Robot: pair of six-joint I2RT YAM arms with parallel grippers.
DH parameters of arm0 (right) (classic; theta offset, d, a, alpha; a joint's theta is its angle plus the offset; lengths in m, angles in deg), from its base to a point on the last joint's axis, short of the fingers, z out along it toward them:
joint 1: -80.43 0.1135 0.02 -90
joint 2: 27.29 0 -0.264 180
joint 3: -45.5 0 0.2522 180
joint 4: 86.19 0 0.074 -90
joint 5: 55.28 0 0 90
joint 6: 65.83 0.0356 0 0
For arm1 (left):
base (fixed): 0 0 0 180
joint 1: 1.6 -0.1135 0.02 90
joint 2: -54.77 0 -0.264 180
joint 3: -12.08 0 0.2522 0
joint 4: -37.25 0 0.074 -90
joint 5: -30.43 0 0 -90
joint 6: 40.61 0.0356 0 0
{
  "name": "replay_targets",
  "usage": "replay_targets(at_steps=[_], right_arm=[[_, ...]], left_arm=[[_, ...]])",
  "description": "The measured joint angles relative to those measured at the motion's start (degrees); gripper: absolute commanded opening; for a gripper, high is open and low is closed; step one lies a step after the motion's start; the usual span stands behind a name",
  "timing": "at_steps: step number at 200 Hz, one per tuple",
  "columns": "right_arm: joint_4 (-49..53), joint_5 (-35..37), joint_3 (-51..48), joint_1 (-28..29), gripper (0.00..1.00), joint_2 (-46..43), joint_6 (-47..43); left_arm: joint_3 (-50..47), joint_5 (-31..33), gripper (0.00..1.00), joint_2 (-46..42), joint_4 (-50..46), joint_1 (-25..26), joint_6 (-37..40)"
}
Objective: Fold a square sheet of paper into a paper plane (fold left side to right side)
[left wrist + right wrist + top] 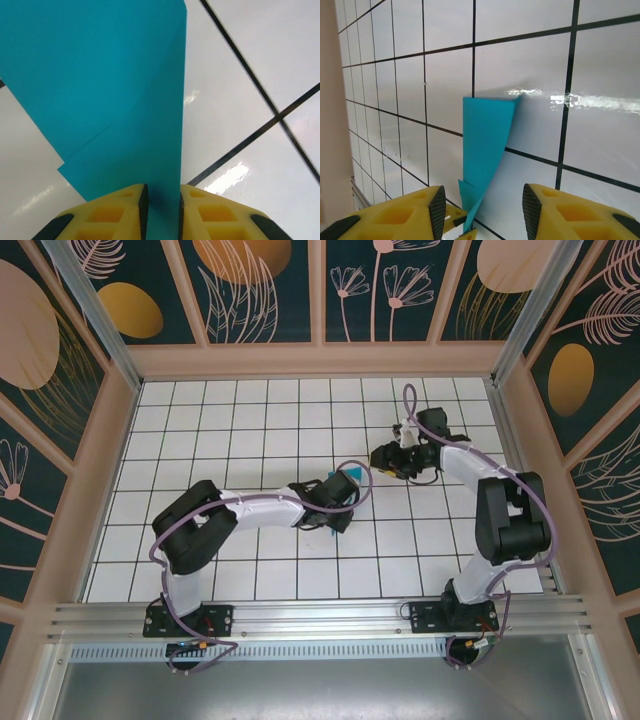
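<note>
The square sheet of paper [349, 478] is teal and folded over, with one flap raised off the white tiles near the table's middle. In the left wrist view the paper [100, 75] runs down into the narrow gap of my left gripper [162, 210], whose jaws stand a little apart on either side of its straight edge. My left gripper [345, 505] sits right at the sheet. My right gripper [384, 458] hovers just right of it, open and holding nothing. From the right wrist, the paper [487, 135] curves upward, the left gripper's fingertips [451, 220] at its lower end, and the right gripper [484, 210] stands wide.
White tiles [250, 430] with black grid lines cover the table. Wooden walls [320, 358] with patterned panels enclose it at the back and both sides. A metal rail [320, 615] carries both arm bases at the near edge.
</note>
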State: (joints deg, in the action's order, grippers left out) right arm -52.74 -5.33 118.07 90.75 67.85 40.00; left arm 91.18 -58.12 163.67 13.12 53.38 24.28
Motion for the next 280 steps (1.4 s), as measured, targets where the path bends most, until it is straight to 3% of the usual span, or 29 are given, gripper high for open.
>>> replay_targets(at_steps=[47,92,212,280], right_arm=[[-3.96,0.39,-7.61,1.55,0.52,-2.73,2.25],[-8.20,2.73,-10.71,6.51,0.56,-3.21,5.49],[-15.52,5.66,-8.68,14.05,0.58,3.37,11.63],[-16.04,7.58,-6.84,14.95,0.56,5.77,13.05]], left_arm=[[-7.26,-8.63,0.16,-1.95,9.07,-5.49,-5.62],[-12.04,-14.60,0.12,-3.30,16.85,-7.50,-10.73],[-20.26,-21.14,0.00,-5.92,29.59,-11.50,-19.67],[-24.00,-24.09,0.00,-5.90,35.58,-13.49,-25.49]])
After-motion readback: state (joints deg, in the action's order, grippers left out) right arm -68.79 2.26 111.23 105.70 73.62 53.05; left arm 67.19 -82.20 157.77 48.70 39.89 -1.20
